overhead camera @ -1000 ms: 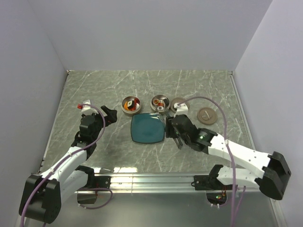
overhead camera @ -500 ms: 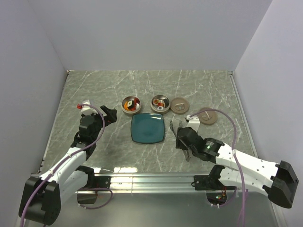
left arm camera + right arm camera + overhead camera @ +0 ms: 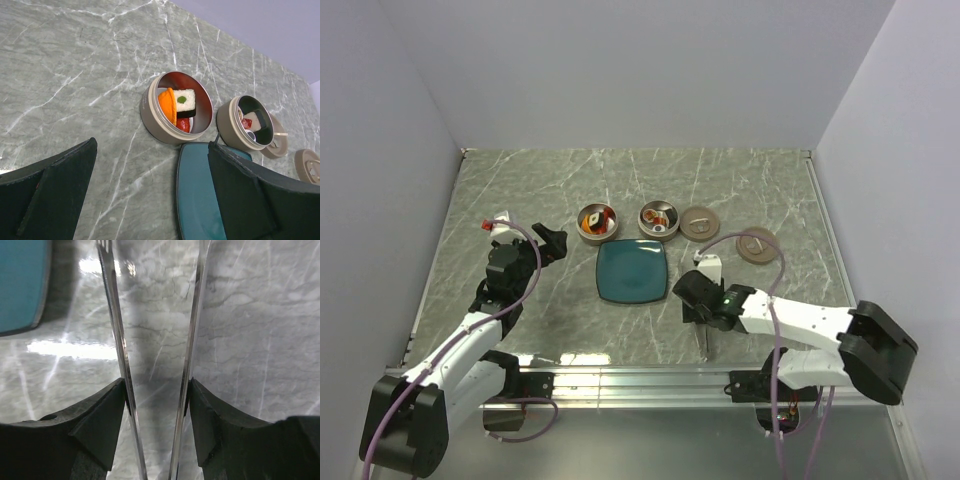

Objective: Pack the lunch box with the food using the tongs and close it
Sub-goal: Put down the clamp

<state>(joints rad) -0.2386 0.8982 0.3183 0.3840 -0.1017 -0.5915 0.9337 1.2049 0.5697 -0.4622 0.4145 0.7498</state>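
1. The right pincer [image 3: 156,395] is clamped on the tongs [image 3: 116,335]. Both pads press on the outside of the two thin metal arms, which aren't squeezed together.
2. From above, it sits low over the table [image 3: 520,190], just off the near right corner of the teal plate [image 3: 632,271]. A bit of the tongs pokes out toward the near edge. Can't tell if they touch the table.
3. The left pincer [image 3: 150,165] is spread wide with nothing in it, hanging left of the plate.
4. The food [image 3: 176,107] is in two open round tins just past the plate's far edge. The first tin [image 3: 150,107] holds an orange piece [image 3: 166,104], a white block [image 3: 185,99] with a green centre and a red bit [image 3: 183,125]. The second tin [image 3: 227,125] has red and white pieces.
5. Two lids [image 3: 699,221] lie flat on the table to the right of the tins, the farther one [image 3: 756,245] a little apart.
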